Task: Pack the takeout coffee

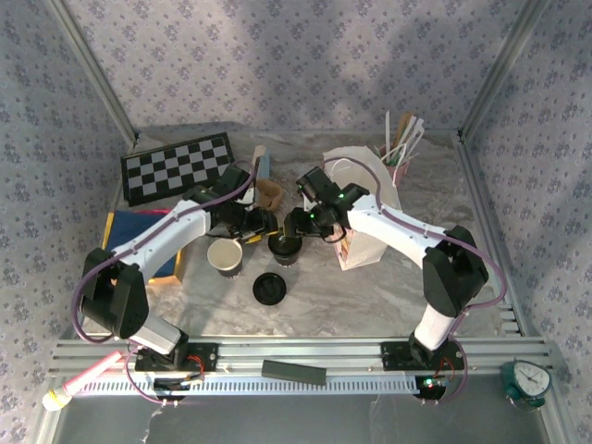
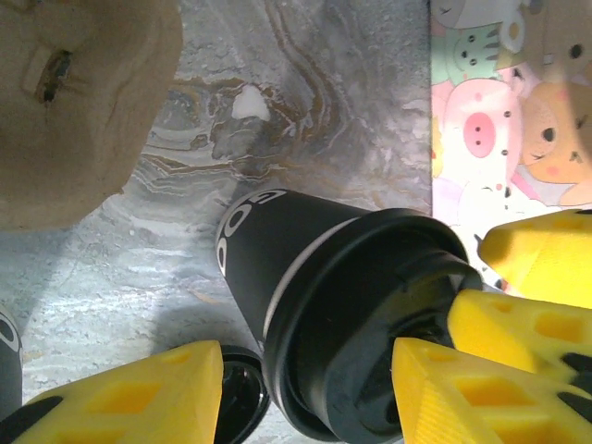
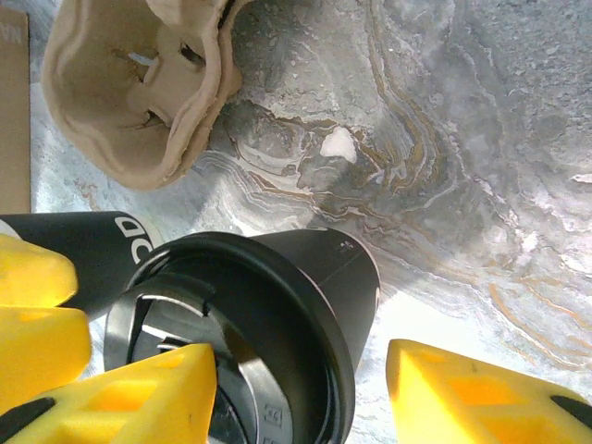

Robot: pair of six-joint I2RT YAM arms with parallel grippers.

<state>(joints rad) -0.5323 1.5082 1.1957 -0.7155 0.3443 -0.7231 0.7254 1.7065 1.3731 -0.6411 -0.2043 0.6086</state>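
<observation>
The takeout coffee (image 1: pixel 285 248), a dark paper cup with a black lid, stands mid-table between both arms. My left gripper (image 1: pixel 264 225) reaches it from the left, my right gripper (image 1: pixel 298 225) from the right. In the left wrist view the takeout coffee (image 2: pixel 342 314) sits between my left gripper's (image 2: pixel 305 388) open fingers; one finger (image 2: pixel 129 398) is clear of it, the other (image 2: pixel 462 388) lies over the lid. In the right wrist view my right gripper (image 3: pixel 301 370) is open too: one finger (image 3: pixel 120 398) hangs over the takeout coffee's (image 3: pixel 277 314) lid, the other (image 3: pixel 481 398) stands apart from it.
A lidless cup (image 1: pixel 225 256) stands just left of the coffee and a loose black lid (image 1: pixel 268 288) lies in front. A brown cardboard cup tray (image 1: pixel 268 192) sits behind, a white paper bag (image 1: pixel 365 199) to the right, a checkered board (image 1: pixel 176 166) back left.
</observation>
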